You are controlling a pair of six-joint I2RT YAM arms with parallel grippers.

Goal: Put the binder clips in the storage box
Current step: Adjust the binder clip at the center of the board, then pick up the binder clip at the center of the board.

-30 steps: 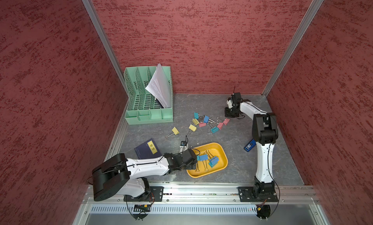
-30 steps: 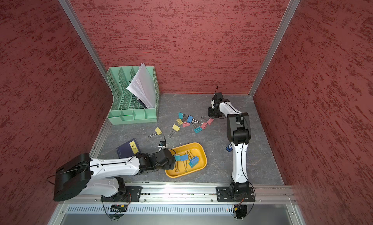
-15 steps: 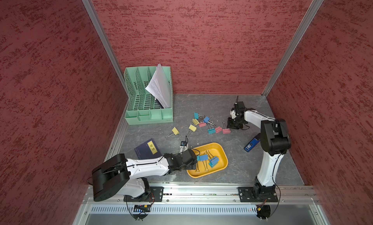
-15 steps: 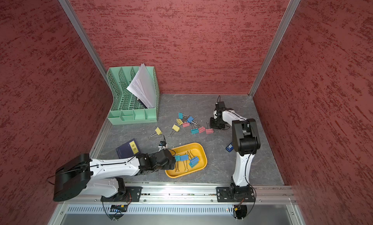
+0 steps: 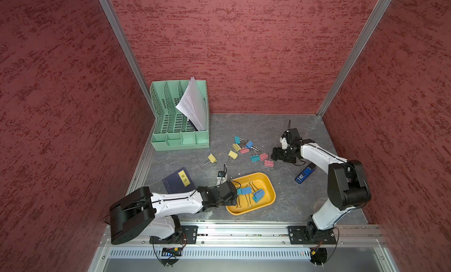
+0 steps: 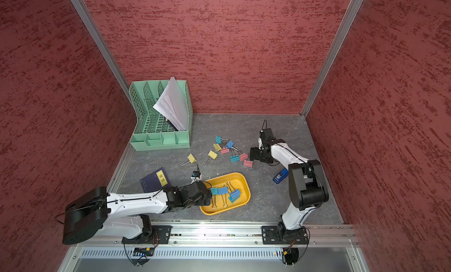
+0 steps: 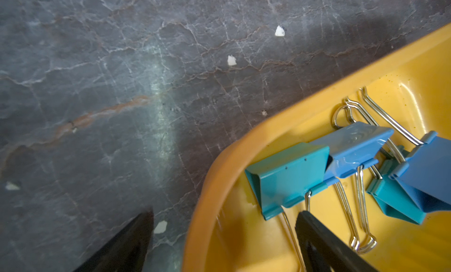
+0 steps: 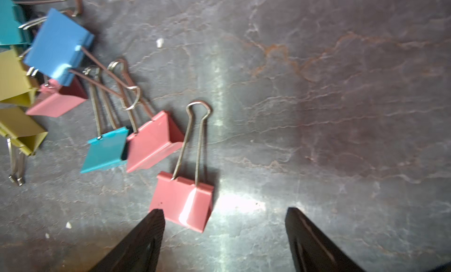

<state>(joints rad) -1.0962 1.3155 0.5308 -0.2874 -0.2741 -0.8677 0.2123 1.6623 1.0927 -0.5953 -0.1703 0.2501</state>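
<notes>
The right jaws, nearly shut a moment ago, are now gaping wide and empty beside a pink binder clip (image 8: 181, 201) lying on the surface (image 8: 317, 136), so it is still waiting for the storage box (image 5: 266, 185), where the left jaws are hanging open, empty

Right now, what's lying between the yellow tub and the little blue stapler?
Nothing: in both top views the stretch between the storage box and the stapler is bare grey tabletop. The nearest pink binder clip lies farther back, off that line.
</notes>
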